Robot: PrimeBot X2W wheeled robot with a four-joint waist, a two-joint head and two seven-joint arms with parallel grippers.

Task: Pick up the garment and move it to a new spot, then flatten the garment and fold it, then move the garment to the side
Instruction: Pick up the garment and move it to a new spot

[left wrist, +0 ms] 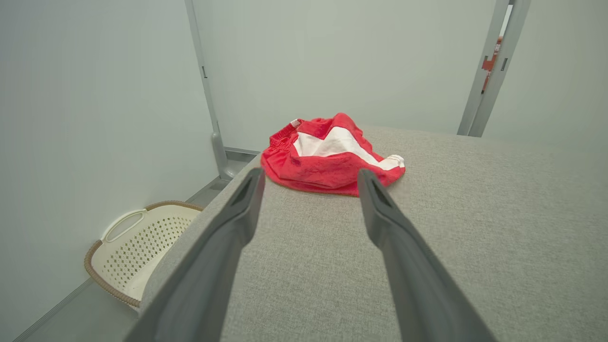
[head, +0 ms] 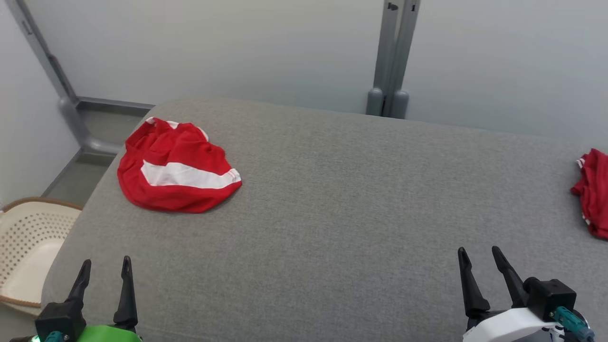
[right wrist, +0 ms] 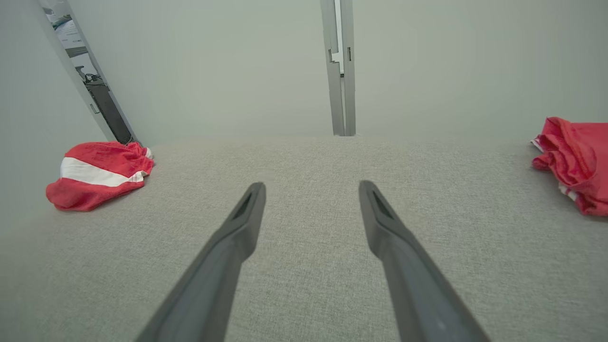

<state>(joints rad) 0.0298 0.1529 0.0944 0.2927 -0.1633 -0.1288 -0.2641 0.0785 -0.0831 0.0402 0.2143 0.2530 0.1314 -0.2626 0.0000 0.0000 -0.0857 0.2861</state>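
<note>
- The red garment (head: 175, 166) lies bunched at the far left corner of the tabletop (head: 332, 199).
- The left hand (head: 106, 260) and right hand (head: 478, 250) are wide, empty.
- Reach with the left hand; pinch a thick fold.

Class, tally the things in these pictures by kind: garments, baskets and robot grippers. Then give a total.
Red garments: 2
Basket: 1
Grippers: 2, left gripper and right gripper, both open
Total: 5
</note>
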